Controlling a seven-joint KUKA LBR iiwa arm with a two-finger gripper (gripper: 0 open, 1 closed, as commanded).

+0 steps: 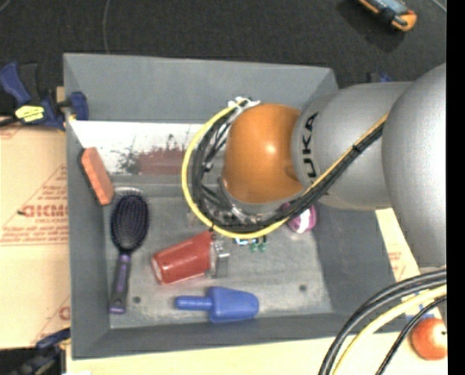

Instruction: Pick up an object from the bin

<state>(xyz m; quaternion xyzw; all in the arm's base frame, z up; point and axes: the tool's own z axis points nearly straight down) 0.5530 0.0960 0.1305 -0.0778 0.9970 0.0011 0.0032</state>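
Your claw point(223, 255) hangs low just beside the toppled red cup point(181, 262), the likeliest pick from there; how open it is, you cannot tell.

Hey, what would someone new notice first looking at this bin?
The arm's orange wrist cover dominates, hanging over the middle of the bin. Below it a red cup lies on its side, with a blue plastic piece by the near wall and a dark hairbrush at left.

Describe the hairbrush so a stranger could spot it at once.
Find the left wall of the grey bin. Just below the orange block lies the hairbrush, handle toward the near edge. It alone has a dark oval bristled head and thin purple handle; the red cup and blue tool nearby are stubby.
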